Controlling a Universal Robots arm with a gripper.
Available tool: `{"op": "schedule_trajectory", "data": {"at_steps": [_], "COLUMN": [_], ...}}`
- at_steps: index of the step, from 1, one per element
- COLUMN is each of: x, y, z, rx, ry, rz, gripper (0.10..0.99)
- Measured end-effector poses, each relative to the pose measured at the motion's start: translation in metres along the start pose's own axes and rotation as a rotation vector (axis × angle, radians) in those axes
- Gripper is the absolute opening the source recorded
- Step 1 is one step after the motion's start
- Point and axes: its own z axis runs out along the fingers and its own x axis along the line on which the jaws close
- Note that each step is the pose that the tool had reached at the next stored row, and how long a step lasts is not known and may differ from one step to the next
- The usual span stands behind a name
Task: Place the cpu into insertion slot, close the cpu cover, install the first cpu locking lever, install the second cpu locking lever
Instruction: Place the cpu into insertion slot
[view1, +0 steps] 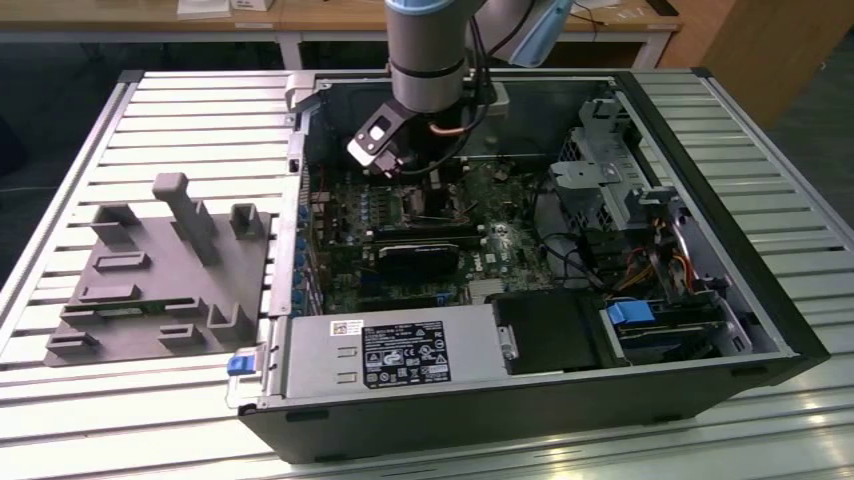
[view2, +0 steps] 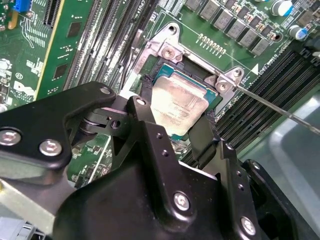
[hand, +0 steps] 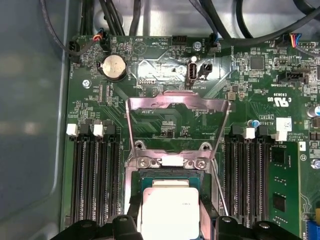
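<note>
At the exterior view's left, a grey fixture block (view1: 160, 270) lies on the slatted table (view1: 80, 120), well apart from the work. To its right stands the open computer case (view1: 761, 300) with the motherboard (view1: 514, 250) inside. The arm (view1: 430, 50) reaches down into the far part of the case, over the board.

We judge the step in hand to be the first one, setting the cpu into its socket. In the second wrist view the gripper (view2: 177, 106) pinches the cpu (view2: 181, 102) by two opposite edges, a black finger (view2: 147, 117) touching each side. It holds the chip directly over the insertion slot (view2: 195, 75). We cannot tell whether the chip already rests in the socket or hangs just above it.

In the first wrist view the cpu cover (hand: 175, 101) stands tilted up on its hinge, so it is not yet closed. A thin locking lever (view2: 275, 107) juts free beside the socket, and long black memory slots (hand: 92, 185) flank it on both sides.

As we see it, this placement needs the chip level and square to the socket frame. It should go straight down with no sideways push, and the fingers should spread only once it lies flat.

The cpu is a small flat square. Its top is dull silver-grey metal, faintly smudged, with a narrow darker border around the raised centre.
</note>
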Motion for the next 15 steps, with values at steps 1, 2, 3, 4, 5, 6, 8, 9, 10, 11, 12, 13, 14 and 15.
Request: {"op": "schedule_trajectory", "data": {"at_steps": [1, 2, 3, 4, 5, 6, 8, 9, 10, 11, 12, 13, 14, 15], "x": [0.0, 0.0, 0.0, 0.0, -0.0001, 0.0, 0.0, 0.0, 0.0, 0.0, 0.0, 0.0, 0.0, 0.0], "y": [0.0, -0.0001, -0.0001, -0.0002, -0.0002, -0.0001, 0.0005, 0.001, 0.0016, 0.0019, 0.0019, 0.002, 0.002, 0.002], "z": [0.0004, 0.0008, 0.001, 0.001, 0.001, 0.0011, 0.0012, 0.0013, 0.0013, 0.0013, 0.0013, 0.0013, 0.0013, 0.0014], "rx": [0.0, 0.0, 0.0, 0.0, 0.0, 0.0, 0.0, 0.0, 0.0, 0.0, 0.0, 0.0, 0.0, 0.0], "ry": [-0.0001, -0.0002, -0.0004, -0.0005, -0.0005, -0.0005, -0.0004, -0.0005, -0.0007, -0.0009, -0.0011, -0.0013, -0.0014, -0.0016], "rz": [0.001, 0.001, 0.002, 0.002, 0.003, 0.003, 0.003, 0.003, 0.003, 0.003, 0.004, 0.004, 0.004, 0.004], "gripper": [0.537, 0.537, 0.537, 0.537, 0.537, 0.537, 0.537, 0.537, 0.537, 0.537, 0.537, 0.537, 0.537, 0.537]}}
